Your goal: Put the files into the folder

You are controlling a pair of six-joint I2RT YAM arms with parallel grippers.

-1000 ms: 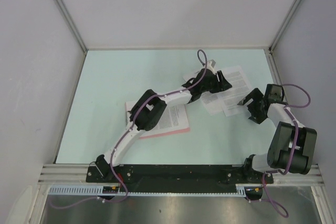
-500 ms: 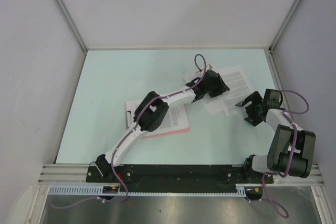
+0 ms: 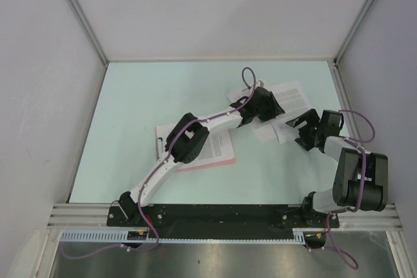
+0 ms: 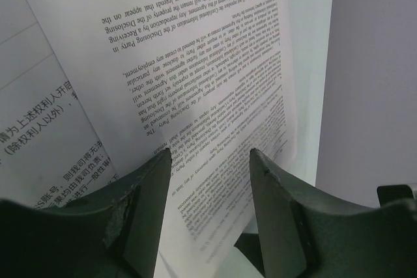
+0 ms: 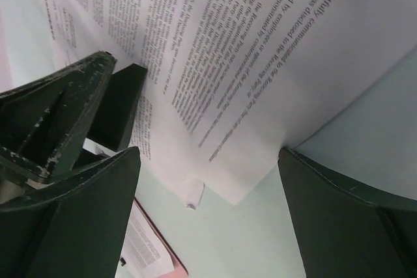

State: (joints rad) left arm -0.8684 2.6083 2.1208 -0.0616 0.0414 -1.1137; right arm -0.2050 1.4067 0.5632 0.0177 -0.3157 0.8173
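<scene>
Well, partway at best | table [image 3: 143, 96] carries everything | folder [image 3: 218, 161] lies left of centre, one printed sheet [image 3: 220, 144] on it | files [image 3: 296, 97] fan loose to its right, not yet in | left gripper [image 3: 279, 109] open over them | right gripper [image 3: 301, 130] wide open at their near edge

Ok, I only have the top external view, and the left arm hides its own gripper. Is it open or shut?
Observer: Open. In the left wrist view the left gripper has its fingers apart, with a printed sheet showing between them.
Operator: And the right one?
Observer: The right gripper is open wide too. Its wrist view shows the corner of a text page lying between its fingers.
</scene>
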